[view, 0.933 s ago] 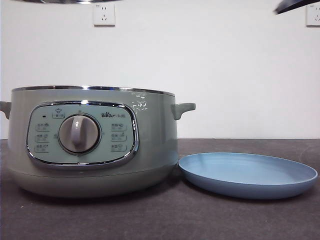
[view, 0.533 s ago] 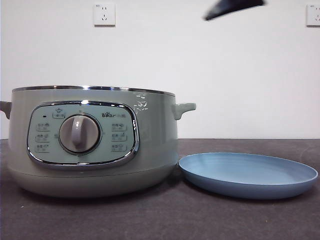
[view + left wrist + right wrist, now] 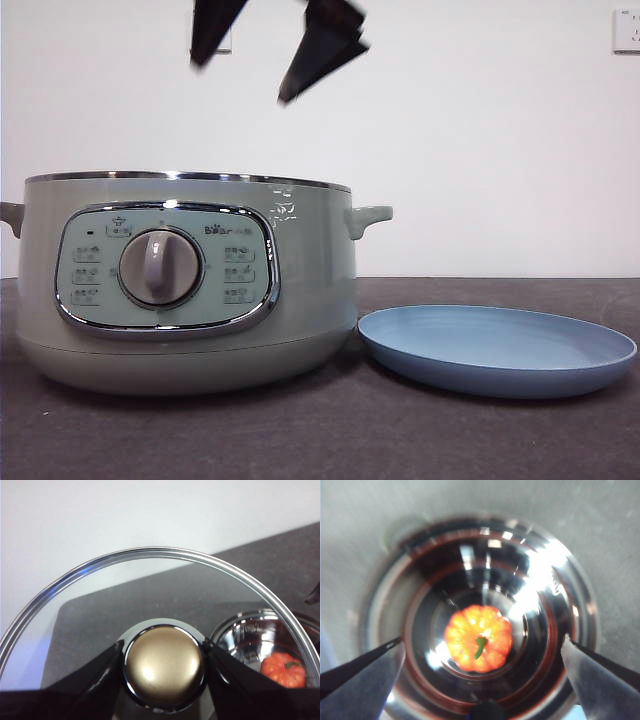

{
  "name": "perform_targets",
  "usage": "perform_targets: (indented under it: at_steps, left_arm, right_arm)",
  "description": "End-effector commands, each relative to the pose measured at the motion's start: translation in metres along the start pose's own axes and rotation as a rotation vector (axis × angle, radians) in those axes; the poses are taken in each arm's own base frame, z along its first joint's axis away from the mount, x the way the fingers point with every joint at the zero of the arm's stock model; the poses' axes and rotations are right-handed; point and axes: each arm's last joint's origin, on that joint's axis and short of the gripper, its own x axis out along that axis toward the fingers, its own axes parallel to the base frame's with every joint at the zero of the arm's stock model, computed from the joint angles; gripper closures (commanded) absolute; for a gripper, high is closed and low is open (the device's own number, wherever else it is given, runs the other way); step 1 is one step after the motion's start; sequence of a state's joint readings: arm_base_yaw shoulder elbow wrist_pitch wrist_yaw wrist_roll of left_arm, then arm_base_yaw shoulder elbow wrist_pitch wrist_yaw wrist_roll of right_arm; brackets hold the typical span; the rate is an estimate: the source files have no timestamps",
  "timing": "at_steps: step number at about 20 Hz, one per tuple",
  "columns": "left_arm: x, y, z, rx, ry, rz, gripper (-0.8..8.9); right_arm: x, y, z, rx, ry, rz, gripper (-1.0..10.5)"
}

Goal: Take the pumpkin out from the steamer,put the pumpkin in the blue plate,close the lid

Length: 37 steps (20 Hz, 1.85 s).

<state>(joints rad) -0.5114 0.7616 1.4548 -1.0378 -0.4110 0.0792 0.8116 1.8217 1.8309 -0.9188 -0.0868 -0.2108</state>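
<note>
The pale green steamer (image 3: pixel 190 280) stands open on the table's left side. Inside its steel bowl (image 3: pixel 540 580) sits the orange pumpkin (image 3: pixel 478 638), also glimpsed through the glass in the left wrist view (image 3: pixel 283 669). My right gripper (image 3: pixel 482 640) hangs open above the pot with a jaw on either side of the pumpkin, well above it; the front view shows it as two black jaws (image 3: pixel 240 82) over the rim. My left gripper (image 3: pixel 164 665) is shut on the knob of the glass lid (image 3: pixel 150 590), held off beside the steamer. The blue plate (image 3: pixel 497 350) lies empty to the steamer's right.
A white wall with power sockets (image 3: pixel 626 30) stands behind the table. The dark grey tabletop (image 3: pixel 330 440) runs in front of the pot and plate. The steamer's side handle (image 3: pixel 368 217) sticks out toward the plate.
The right gripper has swept from the top right corner leftward to above the steamer. The lid's rim has left the top of the front view.
</note>
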Motion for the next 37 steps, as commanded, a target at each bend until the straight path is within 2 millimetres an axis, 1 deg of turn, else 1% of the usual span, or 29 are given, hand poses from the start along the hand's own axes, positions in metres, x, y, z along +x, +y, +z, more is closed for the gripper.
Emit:
perform_targets:
  at_steps: [1, 2, 4, 6, 8, 14, 19, 20, 21, 23, 24, 26, 27, 28, 30, 32, 33, 34, 35, 37]
  left_arm:
    - [-0.004, 0.002, 0.006, -0.014, -0.055, 0.011, 8.22]
    - [-0.004, 0.002, 0.006, -0.014, -0.055, 0.011, 8.22]
    - [-0.004, 0.002, 0.005, -0.018, -0.046, 0.010, 8.22]
    - [-0.004, 0.002, 0.004, -0.014, -0.037, 0.009, 8.22]
    - [-0.004, 0.002, 0.004, -0.013, -0.035, 0.009, 8.22]
    - [-0.004, 0.002, 0.003, -0.013, -0.032, 0.009, 8.22]
    - [-0.004, 0.002, 0.002, -0.010, -0.023, 0.007, 8.22]
    - [-0.004, 0.002, 0.002, -0.006, -0.015, 0.007, 8.22]
    - [-0.004, 0.002, 0.000, -0.001, -0.004, 0.006, 8.22]
    - [-0.004, 0.002, -0.001, 0.006, 0.013, 0.004, 8.22]
    - [-0.004, 0.002, -0.002, 0.007, 0.016, 0.004, 8.22]
    - [-0.004, 0.002, -0.002, 0.007, 0.016, 0.004, 8.22]
    - [-0.004, 0.002, -0.001, 0.007, 0.015, 0.004, 8.22]
    - [-0.004, 0.002, -0.001, 0.006, 0.014, 0.004, 8.22]
    - [-0.003, 0.001, 0.000, 0.004, 0.008, 0.004, 8.22]
    - [-0.003, 0.001, 0.002, -0.003, -0.009, 0.003, 8.22]
    - [-0.003, 0.002, 0.003, -0.009, -0.022, 0.004, 8.22]
    - [-0.003, 0.002, 0.004, -0.011, -0.030, 0.003, 8.22]
    - [-0.003, 0.002, 0.004, -0.012, -0.033, 0.003, 8.22]
    - [-0.003, 0.002, 0.004, -0.013, -0.036, 0.002, 8.22]
  right_arm:
    - [0.032, 0.008, -0.001, -0.061, 0.076, -0.008, 3.5]
    - [0.045, 0.010, -0.002, -0.077, 0.099, 0.002, 3.5]
    - [0.065, 0.013, -0.005, -0.081, 0.126, 0.012, 3.5]
    - [0.082, 0.012, -0.008, -0.079, 0.149, 0.018, 3.5]
    - [0.094, 0.010, -0.010, -0.078, 0.161, 0.020, 3.5]
    - [0.125, 0.010, -0.018, -0.078, 0.201, 0.036, 3.5]
    - [0.139, 0.008, -0.024, -0.070, 0.239, 0.042, 3.5]
    - [0.141, 0.006, -0.026, -0.060, 0.244, 0.040, 3.9]
    - [0.141, 0.005, -0.026, -0.054, 0.245, 0.038, 5.4]
    - [0.141, 0.005, -0.025, -0.056, 0.238, 0.037, 9.8]
    - [0.141, 0.005, -0.025, -0.056, 0.237, 0.036, 9.5]
    - [0.129, 0.004, -0.020, -0.057, 0.210, 0.030, 9.5]
    - [0.118, 0.004, -0.016, -0.058, 0.185, 0.024, 9.5]
    - [0.102, 0.005, -0.011, -0.056, 0.158, 0.017, 9.5]
    - [0.062, 0.004, -0.004, -0.037, 0.101, 0.000, 9.5]
    - [0.019, -0.001, -0.004, -0.014, 0.073, -0.020, 9.5]
    - [-0.006, -0.005, -0.007, 0.008, 0.070, -0.033, 9.6]
    - [-0.027, -0.009, -0.011, 0.040, 0.068, -0.050, 9.6]
    - [-0.051, -0.014, -0.017, 0.103, 0.062, -0.070, 9.6]
    - [-0.090, -0.020, -0.031, 0.203, 0.059, -0.099, 9.6]
